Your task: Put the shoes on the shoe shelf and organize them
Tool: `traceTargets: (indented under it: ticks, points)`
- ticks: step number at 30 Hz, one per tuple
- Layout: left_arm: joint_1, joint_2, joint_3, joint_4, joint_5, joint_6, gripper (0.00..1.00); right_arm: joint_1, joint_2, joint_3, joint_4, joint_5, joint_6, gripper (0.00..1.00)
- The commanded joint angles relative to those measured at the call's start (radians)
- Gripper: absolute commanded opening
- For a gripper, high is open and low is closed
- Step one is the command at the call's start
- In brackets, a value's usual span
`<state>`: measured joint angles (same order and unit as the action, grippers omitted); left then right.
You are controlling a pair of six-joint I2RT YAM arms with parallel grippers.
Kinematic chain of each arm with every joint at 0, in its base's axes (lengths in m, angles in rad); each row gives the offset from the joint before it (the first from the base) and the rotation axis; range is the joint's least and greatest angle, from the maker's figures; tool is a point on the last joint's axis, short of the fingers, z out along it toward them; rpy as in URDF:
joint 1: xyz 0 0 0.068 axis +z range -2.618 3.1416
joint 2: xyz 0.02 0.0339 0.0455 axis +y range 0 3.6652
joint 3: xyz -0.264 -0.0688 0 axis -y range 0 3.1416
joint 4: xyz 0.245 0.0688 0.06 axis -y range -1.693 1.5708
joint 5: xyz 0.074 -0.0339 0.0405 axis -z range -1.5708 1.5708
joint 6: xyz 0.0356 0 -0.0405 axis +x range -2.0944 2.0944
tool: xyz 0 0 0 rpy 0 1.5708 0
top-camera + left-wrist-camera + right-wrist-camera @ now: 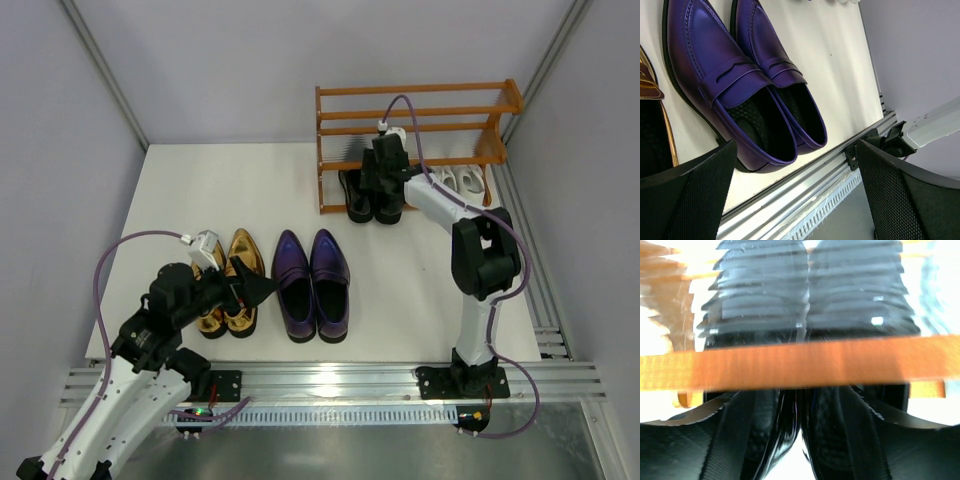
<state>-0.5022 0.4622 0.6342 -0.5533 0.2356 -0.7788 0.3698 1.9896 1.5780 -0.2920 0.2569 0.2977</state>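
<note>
At the near left of the table (400, 270), the left gripper (248, 285) hangs over the heel end of the gold loafers (243, 250) with its jaws at their widest and nothing between them. Its padded fingers (695, 200) frame the wrist view. Just to the right stand the purple loafers (312, 280), side by side, toes pointing away. These shoes look light and stiff, with a glossy upper that would probably slide under the pads. The better hold is likely the rim of the heel opening, one finger inside and one outside. The left wrist view shows the purple pair's mesh lining and strap stitching, which the top view cannot resolve. Farther back, the right gripper (383, 190) is at the shoe shelf (420, 100), over the black loafers (358, 195), which sit at the left of the lower tier beside the white sneakers (455, 180). The blurred right wrist view puts an orange bar across the black pair, and that gripper's fingers (715, 440) stand apart on either side of the heels, clasping nothing. Only the top view shows that the upper tier is bare.
</note>
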Motion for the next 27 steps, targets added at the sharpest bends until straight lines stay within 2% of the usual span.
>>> traceTargets:
  ticks: [1,8,12,15,16,20,27]
  points:
    - [-0.002,-0.01,0.035,0.003,-0.002,0.0,1.0,-0.005,-0.123,-0.038,0.091,0.025,0.001,0.7]
    - [-0.004,0.0,0.028,0.018,-0.004,0.001,1.0,0.001,-0.359,-0.294,0.135,0.059,0.02,0.8]
    - [-0.004,0.009,0.03,0.018,-0.007,0.004,1.0,0.058,-0.518,-0.374,0.108,0.007,-0.028,0.81]
    - [-0.002,0.012,0.022,0.032,-0.022,0.006,1.0,0.197,-0.561,-0.427,0.051,-0.042,-0.052,0.81]
    - [-0.004,0.013,0.022,0.038,-0.028,0.007,1.0,0.287,-0.569,-0.44,0.039,-0.047,-0.048,0.8]
    - [-0.002,0.029,0.025,0.043,-0.025,0.01,1.0,0.466,-0.574,-0.534,0.022,-0.06,0.09,0.8]
    - [-0.004,0.012,0.016,0.033,-0.033,0.012,1.0,0.621,-0.542,-0.604,-0.016,0.001,0.322,0.8]
